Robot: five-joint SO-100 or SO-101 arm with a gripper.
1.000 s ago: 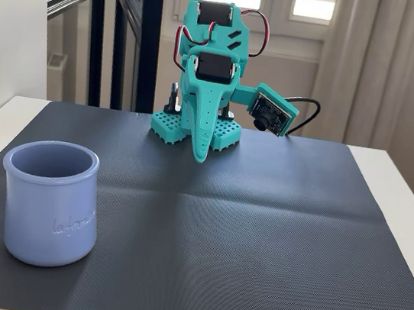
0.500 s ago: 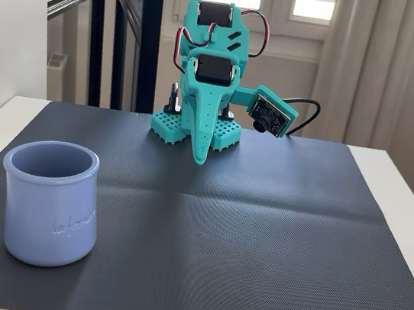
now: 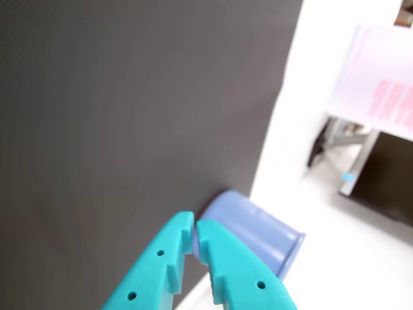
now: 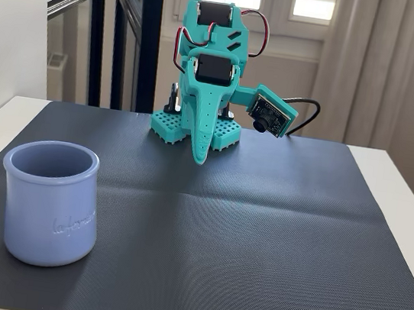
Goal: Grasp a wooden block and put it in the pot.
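Note:
The pale lavender-blue pot (image 4: 51,204) stands upright on the dark mat at the front left in the fixed view. In the wrist view the pot (image 3: 258,234) shows just beyond my fingertips. My teal gripper (image 4: 200,156) hangs folded down near the arm's base at the back of the mat, far from the pot. Its jaws are closed with nothing between them, as the wrist view (image 3: 195,227) shows. The wooden block is not in view in either frame.
A dark grey textured mat (image 4: 243,229) covers a white table (image 4: 410,191). The arm's base (image 4: 195,126) sits at the mat's far edge. A camera (image 4: 269,114) with a black cable juts out to the right of the arm.

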